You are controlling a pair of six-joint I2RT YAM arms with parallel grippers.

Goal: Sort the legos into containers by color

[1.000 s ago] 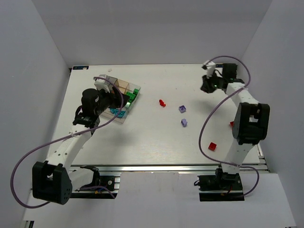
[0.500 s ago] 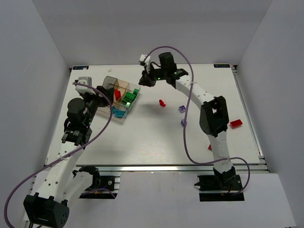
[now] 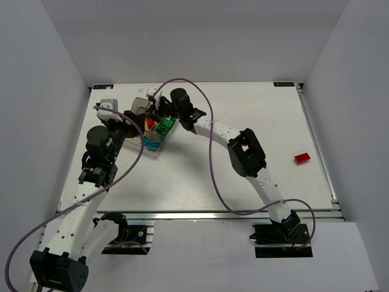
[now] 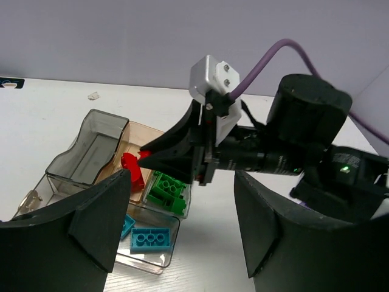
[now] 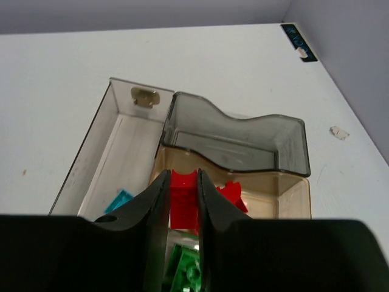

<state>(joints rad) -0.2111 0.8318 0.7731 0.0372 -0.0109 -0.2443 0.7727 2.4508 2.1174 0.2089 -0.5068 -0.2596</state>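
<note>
My right claw (image 5: 182, 181) grips a red brick (image 5: 184, 205) just above the brownish compartment (image 5: 275, 190) of the tray (image 5: 91, 146), over other red bricks (image 5: 232, 194). Grey walls (image 5: 243, 131) stand on the far side. My left claw (image 4: 182, 234), jaws spread, hovers at the tray's left edge. White table (image 3: 261, 103) stretches right to a lone red brick (image 3: 302, 158) near its edge.

The right claw (image 5: 182, 182) hides the lower half of the red brick (image 5: 183, 196) it pinches and most of the green bricks (image 5: 185, 269); a finger (image 4: 85, 231) of the left claw (image 4: 182, 185) covers part of one cyan brick (image 4: 126, 224) and the tray (image 4: 91, 143) at its near corner
</note>
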